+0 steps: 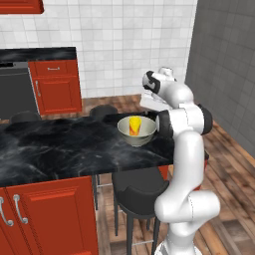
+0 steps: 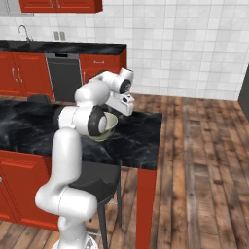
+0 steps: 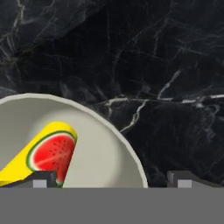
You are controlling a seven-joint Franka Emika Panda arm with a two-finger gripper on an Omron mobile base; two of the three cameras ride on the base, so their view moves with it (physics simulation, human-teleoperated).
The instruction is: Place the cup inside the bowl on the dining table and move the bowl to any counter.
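In your hand view the gripper (image 3: 113, 178) stands with fingers wide apart, holding nothing; one tip overlaps the cup (image 3: 43, 156), the other sits outside the bowl (image 3: 111, 144) rim. The watermelon mark shows here alone. From the left base, the cup stands in the bowl near the table (image 1: 60, 144) end.

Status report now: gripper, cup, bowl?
Gripper open, straddling bowl rim. Cup inside bowl, on dining table. Nothing blocking.
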